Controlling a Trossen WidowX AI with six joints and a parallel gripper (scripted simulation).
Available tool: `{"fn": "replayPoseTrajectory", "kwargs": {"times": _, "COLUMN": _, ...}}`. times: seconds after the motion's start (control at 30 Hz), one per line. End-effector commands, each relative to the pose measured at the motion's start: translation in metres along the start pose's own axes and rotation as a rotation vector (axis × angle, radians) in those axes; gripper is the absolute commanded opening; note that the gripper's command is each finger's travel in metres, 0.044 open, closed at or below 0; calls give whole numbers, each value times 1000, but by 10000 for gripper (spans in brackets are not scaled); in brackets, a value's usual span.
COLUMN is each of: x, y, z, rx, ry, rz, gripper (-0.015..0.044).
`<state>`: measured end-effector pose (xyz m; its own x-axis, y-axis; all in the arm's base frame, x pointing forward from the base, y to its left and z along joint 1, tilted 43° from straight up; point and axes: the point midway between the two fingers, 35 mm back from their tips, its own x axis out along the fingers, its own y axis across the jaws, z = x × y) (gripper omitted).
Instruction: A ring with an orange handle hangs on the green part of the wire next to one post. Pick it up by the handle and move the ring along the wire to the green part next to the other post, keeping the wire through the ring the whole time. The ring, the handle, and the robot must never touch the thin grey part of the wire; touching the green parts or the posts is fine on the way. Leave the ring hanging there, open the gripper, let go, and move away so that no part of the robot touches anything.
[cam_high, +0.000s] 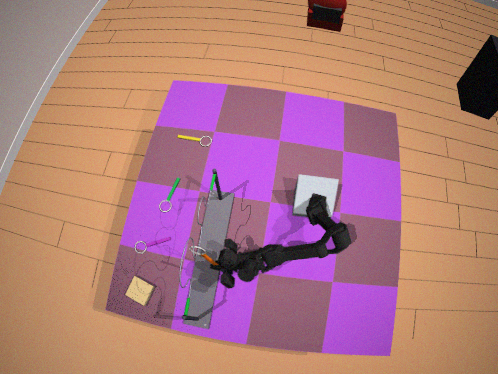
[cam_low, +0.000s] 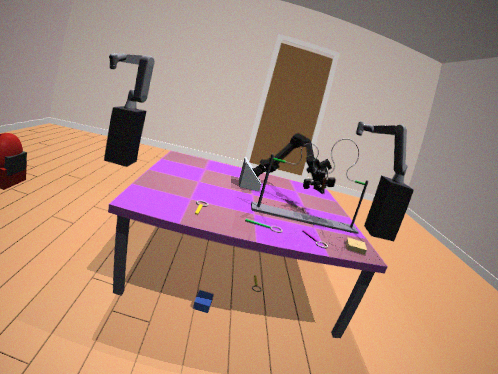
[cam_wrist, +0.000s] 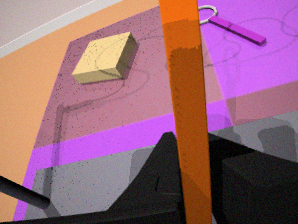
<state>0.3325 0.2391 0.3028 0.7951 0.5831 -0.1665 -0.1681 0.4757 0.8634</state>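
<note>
The orange handle (cam_high: 209, 258) (cam_wrist: 182, 96) is clamped between my black gripper fingers (cam_high: 220, 263) (cam_low: 320, 182). Its ring (cam_high: 203, 254) sits over the left side of the grey base plate (cam_high: 216, 225), along the thin grey wire (cam_high: 186, 260) (cam_low: 345, 146), nearer the front post (cam_high: 187, 314) than the far post (cam_high: 215, 175). Each post carries a green wire part: one in front (cam_high: 188, 304) (cam_low: 358, 182), one at the far post (cam_high: 212, 185) (cam_low: 278, 161). I cannot tell whether the ring touches the wire. In the wrist view the ring is cut off by the top edge.
A yellow-handled ring (cam_high: 192, 138), a green-handled ring (cam_high: 170, 195) and a purple-handled ring (cam_high: 152, 243) (cam_wrist: 233, 27) lie left of the plate. A tan block (cam_high: 140, 289) (cam_wrist: 104, 56) sits at the front left corner. The arm's white base block (cam_high: 317, 192) stands to the right.
</note>
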Motion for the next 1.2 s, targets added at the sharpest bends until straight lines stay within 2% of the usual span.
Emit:
{"fn": "replayPoseTrajectory", "kwargs": {"times": 0.0, "x": -3, "y": -13, "z": 0, "rx": -66, "ry": 12, "rz": -36, "gripper": -150}}
{"fn": "replayPoseTrajectory", "kwargs": {"times": 1.17, "x": -15, "y": -69, "z": 9, "rx": -247, "ry": 34, "rz": -142, "gripper": -150}}
